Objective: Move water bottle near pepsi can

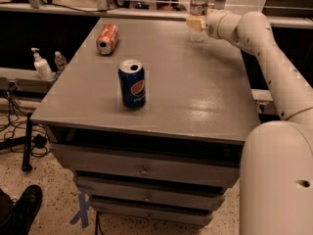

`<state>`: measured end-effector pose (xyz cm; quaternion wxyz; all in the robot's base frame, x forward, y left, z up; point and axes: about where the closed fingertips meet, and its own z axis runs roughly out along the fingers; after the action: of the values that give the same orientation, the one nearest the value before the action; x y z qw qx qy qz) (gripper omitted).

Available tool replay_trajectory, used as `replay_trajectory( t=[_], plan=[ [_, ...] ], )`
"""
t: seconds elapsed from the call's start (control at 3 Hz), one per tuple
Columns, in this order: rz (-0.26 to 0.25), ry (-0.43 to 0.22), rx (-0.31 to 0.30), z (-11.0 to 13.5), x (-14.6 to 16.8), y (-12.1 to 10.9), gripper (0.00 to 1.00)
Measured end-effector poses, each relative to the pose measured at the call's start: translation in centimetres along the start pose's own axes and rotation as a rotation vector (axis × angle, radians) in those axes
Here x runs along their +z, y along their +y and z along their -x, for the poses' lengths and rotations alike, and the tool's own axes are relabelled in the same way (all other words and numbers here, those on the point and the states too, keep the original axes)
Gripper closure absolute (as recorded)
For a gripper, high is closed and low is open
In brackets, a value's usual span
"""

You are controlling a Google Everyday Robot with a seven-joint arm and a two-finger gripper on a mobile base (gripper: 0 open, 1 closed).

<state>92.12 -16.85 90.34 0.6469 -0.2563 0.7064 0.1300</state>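
The water bottle (198, 4) stands upright at the far right edge of the grey table (195, 92); it is clear, with a pale label band. My gripper (195, 23) is at the bottle's lower part, in front of it, with the white arm reaching in from the right. The pepsi can (132, 84) stands upright near the front left of the table, dark blue with its round logo facing me. It is far from the bottle.
An orange can (107, 38) lies on its side at the far left of the table. A white pump bottle (41, 65) and a tiny clear bottle (60, 61) stand on a lower shelf to the left. Drawers sit below the tabletop. A shoe (22, 209) shows at bottom left.
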Motion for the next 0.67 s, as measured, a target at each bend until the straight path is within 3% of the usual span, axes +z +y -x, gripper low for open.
replay_trajectory(
  t=[0.33,0.67],
  plan=[
    [0.004,0.007,0.005,0.3,-1.1,0.2,0.89],
    [0.047,-0.002,0.013,1.4,-2.7,2.1,1.0]
  ],
)
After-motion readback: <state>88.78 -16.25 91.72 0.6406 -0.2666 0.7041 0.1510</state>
